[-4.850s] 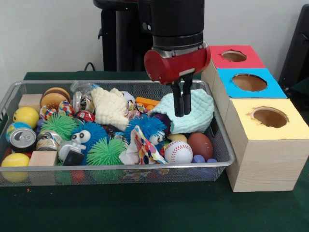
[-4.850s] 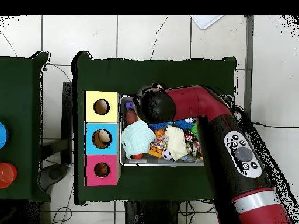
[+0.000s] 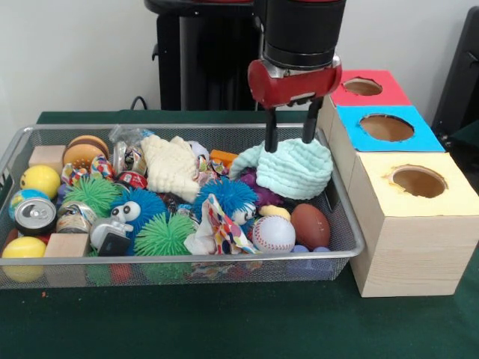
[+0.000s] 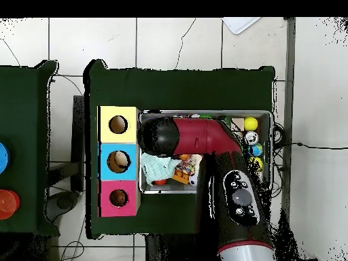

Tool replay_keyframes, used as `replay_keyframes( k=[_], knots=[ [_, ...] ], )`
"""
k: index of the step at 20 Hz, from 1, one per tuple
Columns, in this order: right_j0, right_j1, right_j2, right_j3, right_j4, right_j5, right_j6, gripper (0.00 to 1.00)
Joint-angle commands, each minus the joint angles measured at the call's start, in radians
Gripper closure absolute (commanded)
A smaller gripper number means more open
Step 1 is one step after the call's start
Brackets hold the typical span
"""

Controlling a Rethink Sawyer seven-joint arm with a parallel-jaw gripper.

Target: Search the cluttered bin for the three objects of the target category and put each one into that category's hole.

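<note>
The wire mesh bin (image 3: pixel 340 202) is full of mixed things. My gripper (image 3: pixel 290 139) hangs over its right end, open, with both fingertips in the air above the things, in front of a mint-green fluffy cloth (image 3: pixel 292 170). Nothing is between the fingers. A small pale yellow soft thing (image 3: pixel 275 212) peeks out behind the baseball (image 3: pixel 273 233), mostly hidden. The tan-orange teddy bear does not show. The red-topped box's hole (image 3: pixel 362 87) is at the far right, behind the blue-topped hole (image 3: pixel 386 127) and the yellow-topped hole (image 3: pixel 418 181). In the overhead view the arm (image 4: pixel 204 139) covers most of the bin and hides the gripper.
The bin also holds blue spiky balls (image 3: pixel 232 196), green spiky balls (image 3: pixel 163 235), a cream cloth (image 3: pixel 172 166), a brown football (image 3: pixel 310 224), cans (image 3: pixel 35 215), yellow balls (image 3: pixel 40 179) and wooden blocks (image 3: pixel 66 244). The three boxes stand tight against the bin's right end.
</note>
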State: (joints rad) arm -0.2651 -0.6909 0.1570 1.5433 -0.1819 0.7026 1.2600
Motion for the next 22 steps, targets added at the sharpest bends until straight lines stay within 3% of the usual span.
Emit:
replay_keyframes(
  k=[1, 7, 11, 15, 22],
  knots=[
    [-0.012, 0.019, 0.079, -0.023, 0.024, -0.088, 0.123, 0.00],
    [-0.043, 0.108, 0.074, 0.048, -0.038, -0.259, 0.105, 0.00],
    [-0.037, 0.152, 0.042, 0.059, -0.068, -0.312, 0.100, 0.00],
    [-0.011, 0.189, -0.007, 0.050, -0.078, -0.305, 0.101, 0.00],
    [-0.002, 0.252, -0.029, 0.044, -0.084, -0.357, 0.128, 0.00]
  ],
)
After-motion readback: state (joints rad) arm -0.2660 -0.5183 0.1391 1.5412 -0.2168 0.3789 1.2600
